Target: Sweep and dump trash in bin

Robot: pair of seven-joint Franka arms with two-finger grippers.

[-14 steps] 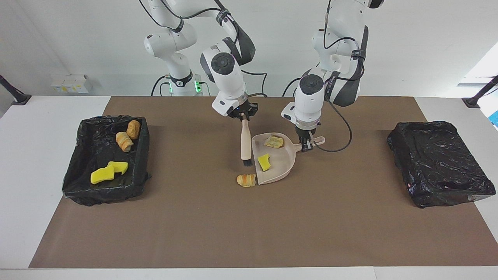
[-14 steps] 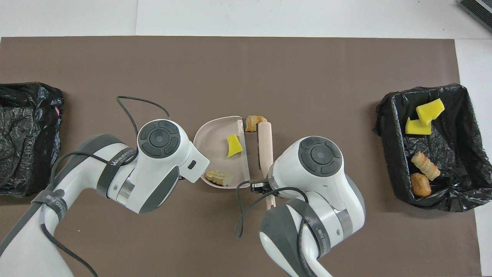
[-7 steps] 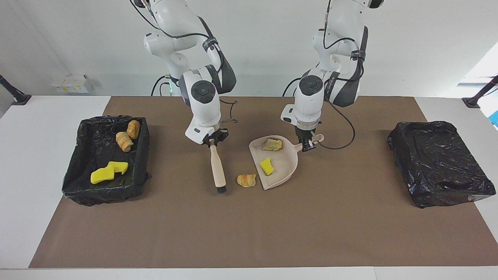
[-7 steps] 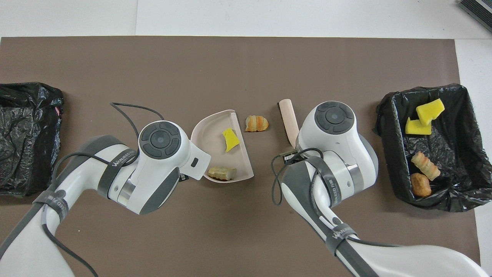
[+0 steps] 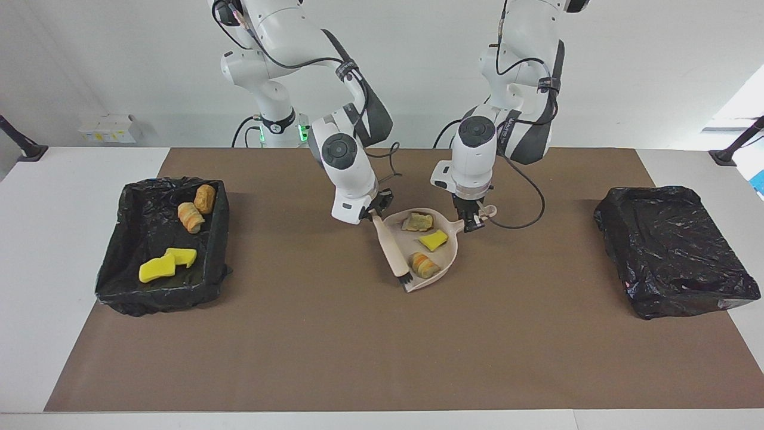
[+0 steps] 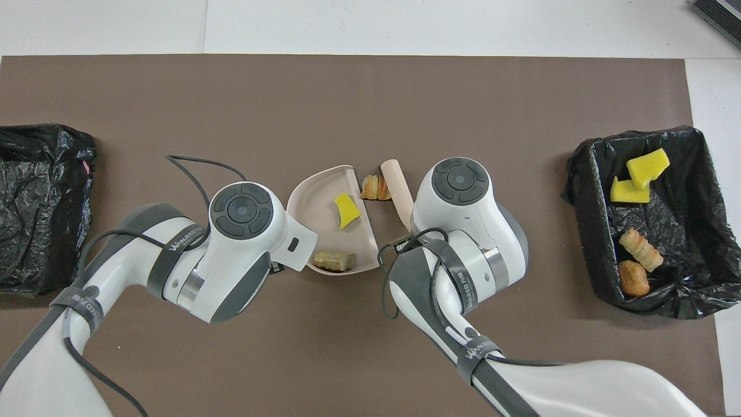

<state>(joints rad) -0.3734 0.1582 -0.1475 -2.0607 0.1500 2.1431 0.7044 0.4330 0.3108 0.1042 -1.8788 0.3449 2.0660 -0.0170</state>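
Mid-counter, nearest robots: left fingers (image 5: 473, 223) clamped on beige plastic dustpan (image 5: 444, 257) handle; right fingers (image 5: 375, 211) gripping beige wooden-handled brush (image 5: 391, 246). Farther out, golden croissant scrap (image 5: 422, 264), loose on mat a moment ago, now swept to pan lip beside yellow sponge chunk (image 5: 434, 240). Ready for dumping.

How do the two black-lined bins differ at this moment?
The bin at the right arm's end holds trash: two yellow sponge chunks and two bread pieces. The bin at the left arm's end shows no trash. The first bin's liner stands open; the second's lies crumpled. Both sit at the mat's ends.
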